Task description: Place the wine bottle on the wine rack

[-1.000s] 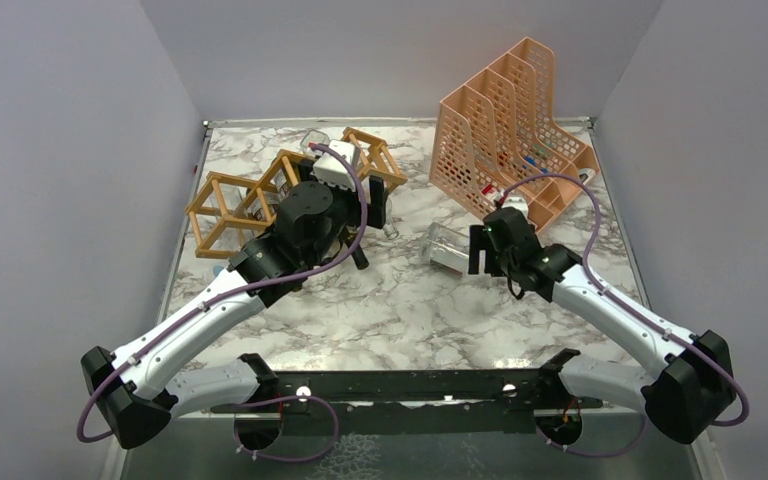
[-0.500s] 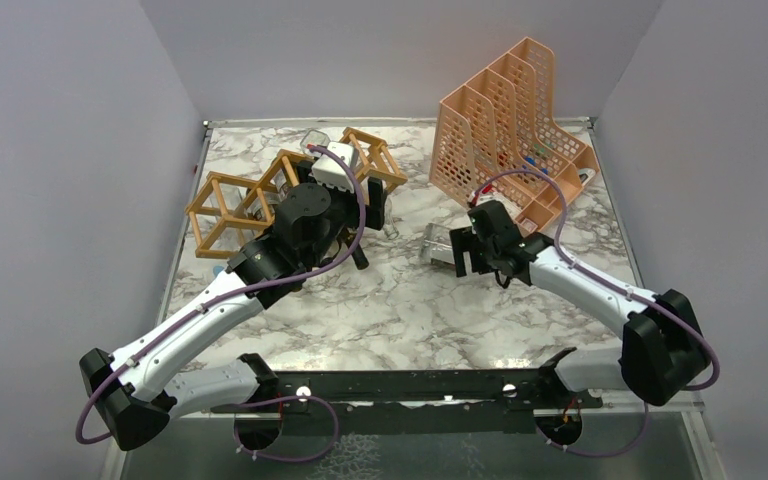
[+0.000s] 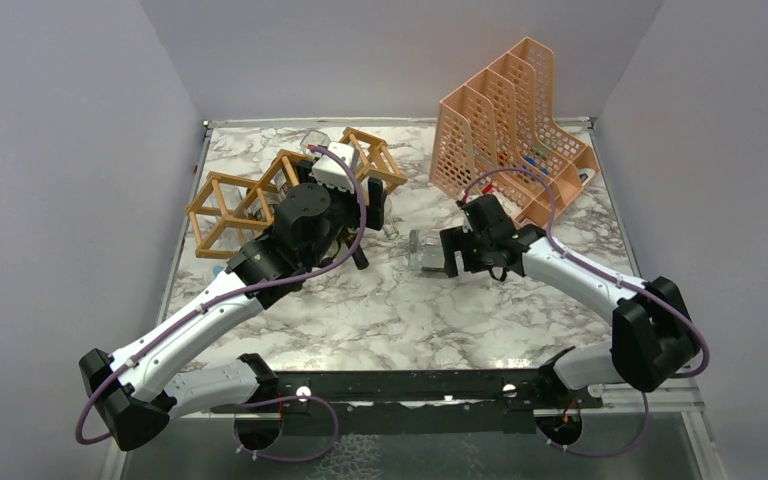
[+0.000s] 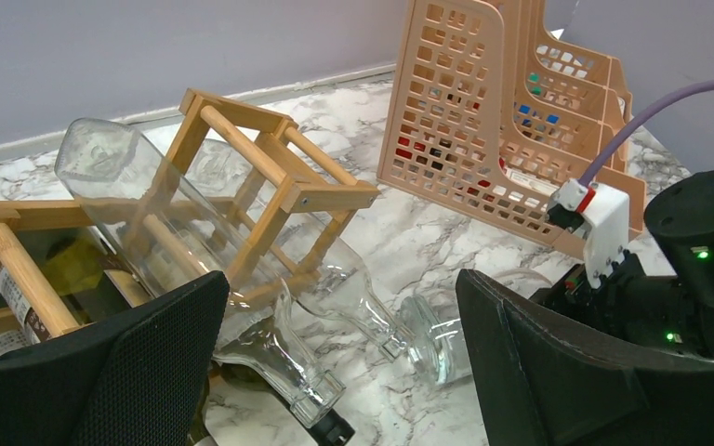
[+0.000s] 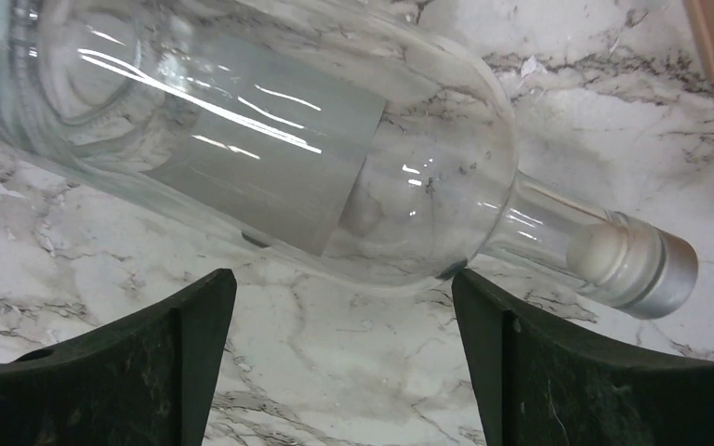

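Note:
A clear wine bottle (image 5: 270, 149) with a grey label and a silver cap lies on its side on the marble; its base (image 4: 437, 344) also shows in the left wrist view. My right gripper (image 5: 342, 279) is open, its fingertips just short of the bottle's body and shoulder, with nothing between them. From above, that gripper (image 3: 447, 253) sits right of the bottle (image 3: 422, 248). The wooden wine rack (image 3: 230, 205) stands at the back left and holds other bottles (image 4: 149, 214), their necks poking out. My left gripper (image 3: 370, 232) hovers open at the rack's right end.
A peach mesh file holder (image 3: 505, 130) stands at the back right, close behind the right arm. Grey walls close in the table on three sides. A dark bottle with a black cap (image 4: 330, 429) lies low in the rack under the left gripper.
The right arm has swung left across the table, and the clear bottle in front of its fingers has shifted left toward the rack. The left arm has not moved.

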Robot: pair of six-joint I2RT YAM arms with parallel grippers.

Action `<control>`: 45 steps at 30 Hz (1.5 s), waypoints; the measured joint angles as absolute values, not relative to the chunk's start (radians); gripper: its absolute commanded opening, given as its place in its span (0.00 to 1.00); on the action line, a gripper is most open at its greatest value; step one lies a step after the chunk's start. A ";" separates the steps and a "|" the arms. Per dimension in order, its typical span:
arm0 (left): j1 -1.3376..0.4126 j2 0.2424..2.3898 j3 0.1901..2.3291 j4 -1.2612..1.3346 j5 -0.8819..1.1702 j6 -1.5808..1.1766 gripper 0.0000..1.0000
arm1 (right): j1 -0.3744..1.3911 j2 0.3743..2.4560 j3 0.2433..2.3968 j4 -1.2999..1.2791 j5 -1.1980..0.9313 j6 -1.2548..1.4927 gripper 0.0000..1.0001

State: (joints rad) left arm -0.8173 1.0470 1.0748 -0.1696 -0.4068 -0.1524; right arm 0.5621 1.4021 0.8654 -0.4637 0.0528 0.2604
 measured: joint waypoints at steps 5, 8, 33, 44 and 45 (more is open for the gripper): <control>-0.817 1.047 1.075 -0.170 -0.405 -0.152 0.99 | 0.562 1.361 0.916 -0.465 0.062 0.261 0.88; -0.817 1.047 1.071 -0.166 -0.378 -0.156 0.99 | 0.563 1.316 0.931 -0.458 0.102 0.271 0.82; -0.965 1.515 1.061 -0.022 -0.036 -0.251 0.46 | 0.338 1.569 1.035 -0.334 0.258 0.395 0.22; -0.977 1.654 1.138 0.003 -0.107 -0.273 0.42 | 0.339 1.608 1.045 -0.271 0.241 0.372 0.25; -0.978 1.660 1.141 0.006 -0.114 -0.274 0.40 | 0.339 1.614 1.045 -0.270 0.242 0.371 0.24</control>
State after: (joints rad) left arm -0.9775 1.6600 1.1408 0.0063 -0.1139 -0.2737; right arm 0.3386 1.6138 1.0451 -0.2699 0.2417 0.3710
